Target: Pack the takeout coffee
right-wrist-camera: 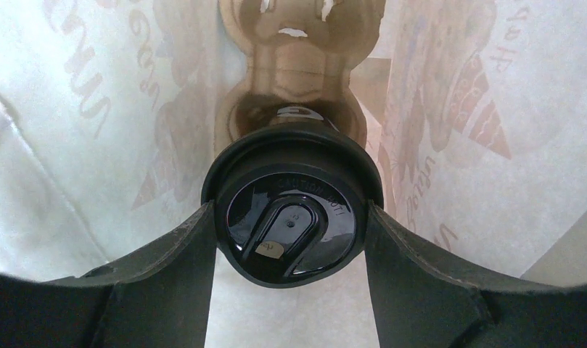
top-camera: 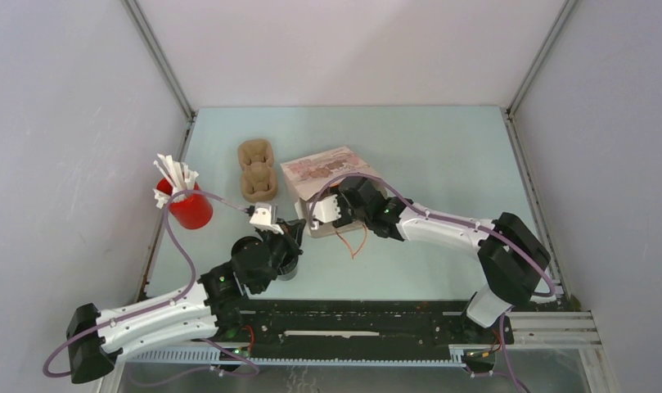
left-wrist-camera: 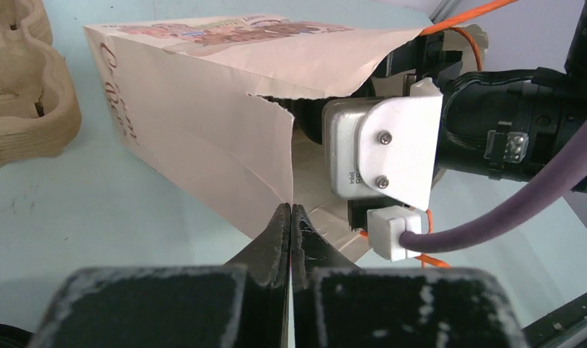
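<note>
From above, the paper bag [top-camera: 323, 168] lies on its side, with my right gripper [top-camera: 331, 210] reaching into its mouth. Left wrist view: my left gripper [left-wrist-camera: 291, 217] is fully closed and seems to pinch the bag's edge. Right wrist view: the right jaws stand wide, clamping the takeout coffee cup [right-wrist-camera: 290, 221] inside the bag. I judge it light, its lid glossy and slippery; the stiff rim under the lid is the best hold.

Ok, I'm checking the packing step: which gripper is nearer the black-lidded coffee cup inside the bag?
Right. The right gripper is inside the paper bag, closed around the lid of the coffee cup. The left gripper is outside, shut on the bag's torn edge.
</note>
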